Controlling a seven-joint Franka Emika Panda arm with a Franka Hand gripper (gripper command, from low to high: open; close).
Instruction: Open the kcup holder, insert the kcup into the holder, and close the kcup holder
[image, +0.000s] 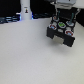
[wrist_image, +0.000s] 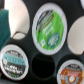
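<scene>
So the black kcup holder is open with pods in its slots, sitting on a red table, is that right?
Not quite. The kcup holder is open with pods in its slots, but the table is white, not red, as the exterior view shows.

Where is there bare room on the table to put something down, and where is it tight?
The white tabletop is bare in front of the black boxy kcup holder and across the exterior view's left. It is crowded at the holder, where the gripper hangs overhead. In the wrist view, pods fill most slots; a dark empty slot remains.
</scene>
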